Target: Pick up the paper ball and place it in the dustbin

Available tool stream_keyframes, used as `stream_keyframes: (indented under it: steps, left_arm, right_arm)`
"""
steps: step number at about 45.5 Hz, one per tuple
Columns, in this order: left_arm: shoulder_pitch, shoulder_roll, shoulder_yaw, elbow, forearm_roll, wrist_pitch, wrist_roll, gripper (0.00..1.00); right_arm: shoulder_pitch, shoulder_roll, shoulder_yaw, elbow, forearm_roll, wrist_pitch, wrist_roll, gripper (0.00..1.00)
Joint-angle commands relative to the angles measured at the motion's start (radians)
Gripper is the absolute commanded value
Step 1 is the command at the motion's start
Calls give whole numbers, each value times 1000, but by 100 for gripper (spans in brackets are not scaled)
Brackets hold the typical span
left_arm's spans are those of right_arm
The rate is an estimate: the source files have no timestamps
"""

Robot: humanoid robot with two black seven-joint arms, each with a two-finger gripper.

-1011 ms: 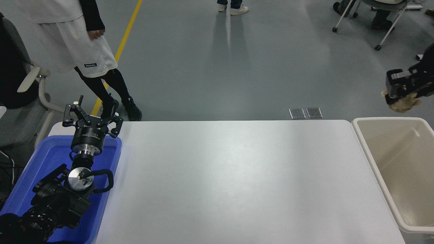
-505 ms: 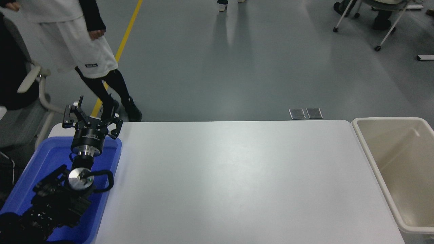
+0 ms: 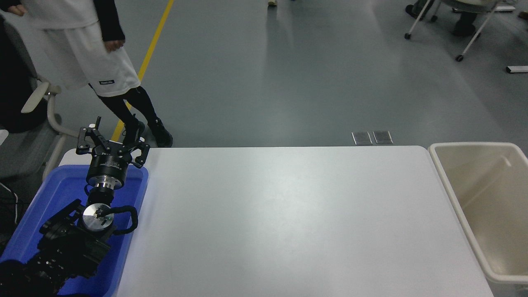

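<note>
The cream-beige dustbin [image 3: 452, 194] stands at the table's right end, partly cut off by the picture's edge; the part of its inside that shows holds nothing. The paper ball is out of view. My right arm and its gripper are out of view. My left arm is parked at the lower left, with its gripper [image 3: 112, 142] open and empty above the far end of the blue bin [image 3: 62, 194].
The white table [image 3: 280, 218] spans the middle of the view. A person in white shorts [image 3: 88, 62] stands beyond the far left corner, beside a grey chair [image 3: 37, 103]. Wheeled chairs [image 3: 462, 24] stand at the far right.
One second ago my right gripper held the paper ball at the right edge, above the dustbin's far side. Both have since left the view. The person at the far left shifted slightly.
</note>
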Motion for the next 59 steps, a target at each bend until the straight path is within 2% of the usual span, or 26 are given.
stream_keyframes:
  steps: [1, 14, 15, 22, 29, 36, 42, 59]
  left_arm:
    - [0, 0, 0, 0, 0, 0, 0, 99]
    - [0, 0, 0, 0, 0, -2, 0, 99]
    - [0, 0, 0, 0, 0, 0, 0, 99]
    - [0, 0, 0, 0, 0, -2, 0, 99]
    - [0, 0, 0, 0, 0, -2, 0, 99]
    - [0, 0, 0, 0, 0, 0, 0, 99]
    - [0, 0, 0, 0, 0, -2, 0, 99]
    - [0, 0, 0, 0, 0, 0, 0, 99]
  right_arm:
    - [-407, 0, 354, -159, -2, -18, 1, 0]
    - [-668, 78, 524, -171, 15, -360, 1, 0]
    - [-705, 104, 529, -179, 25, -435, 1, 0]
    - [-812, 193, 529, -240, 150, -592, 1, 0]
    - [-897, 285, 530, -346, 262, -641, 2, 0]
    - [-952, 352, 530, -426, 318, -681, 1, 0]
    - [-996, 409, 530, -481, 345, -741, 1, 0]
    - [-1033, 463, 584, -493, 371, -876, 2, 0]
